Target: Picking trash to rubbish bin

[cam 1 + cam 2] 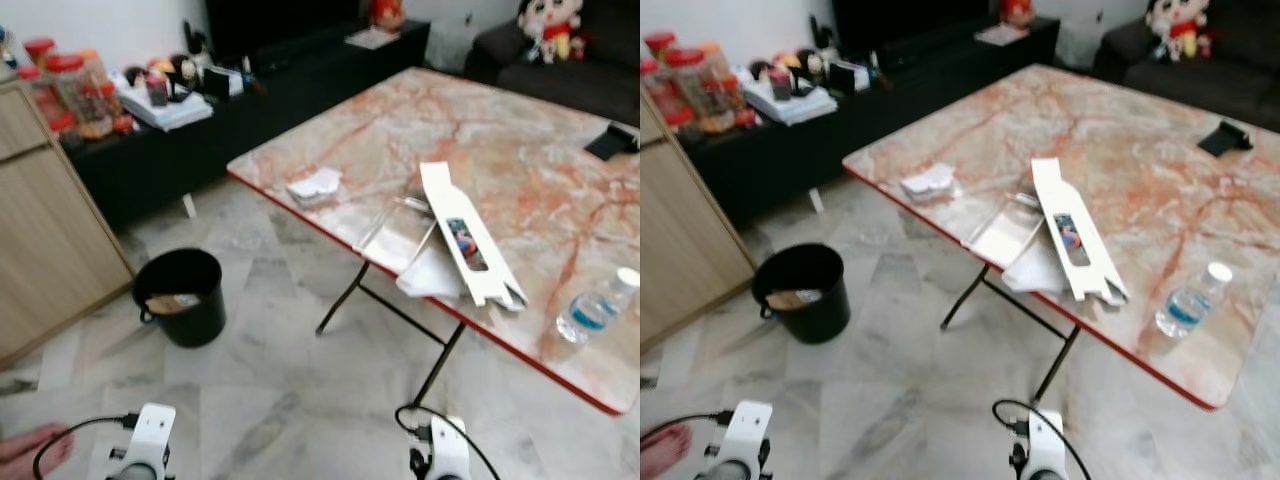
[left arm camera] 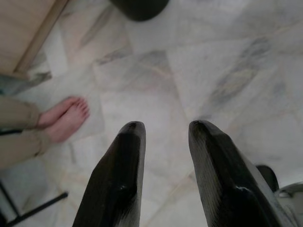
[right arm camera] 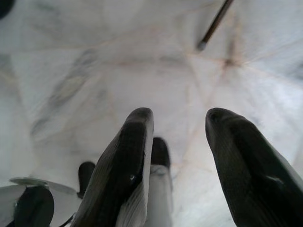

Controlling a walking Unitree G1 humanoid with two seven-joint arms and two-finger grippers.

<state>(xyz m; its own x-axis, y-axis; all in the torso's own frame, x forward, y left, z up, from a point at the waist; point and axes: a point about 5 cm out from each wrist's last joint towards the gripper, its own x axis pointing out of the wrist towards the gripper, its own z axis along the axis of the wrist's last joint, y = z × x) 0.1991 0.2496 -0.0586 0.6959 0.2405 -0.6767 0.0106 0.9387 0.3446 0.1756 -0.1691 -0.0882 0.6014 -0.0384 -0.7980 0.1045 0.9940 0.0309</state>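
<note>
**Two grippers hanging low as trash is waiting on the marble table**

Both of my arms are hanging at my sides over the pale marble-tile floor (image 1: 300,400). My left gripper (image 2: 163,130) is pointing down at the tiles with its two black fingers parted and nothing between them; a person's bare foot (image 2: 66,118) is resting on the floor just beyond it. My right gripper (image 3: 177,120) is likewise standing apart and empty above the tiles, with a black table leg (image 3: 215,23) showing farther off.

Ahead, the trash is lying near the front edge of the red-rimmed marble-pattern table (image 1: 520,130): a crumpled white tissue (image 1: 315,186), a clear plastic sleeve (image 1: 385,235), a long flattened white carton (image 1: 465,240) lying across white paper (image 1: 425,275), and a plastic water bottle (image 1: 597,307) standing toward the right corner. A black rubbish bin (image 1: 182,295) is standing on the floor to the left of the table, well apart from it and near a wooden cabinet (image 1: 45,230), with something tan inside. A small black object (image 1: 612,140) is sitting at the table's far right.
</note>
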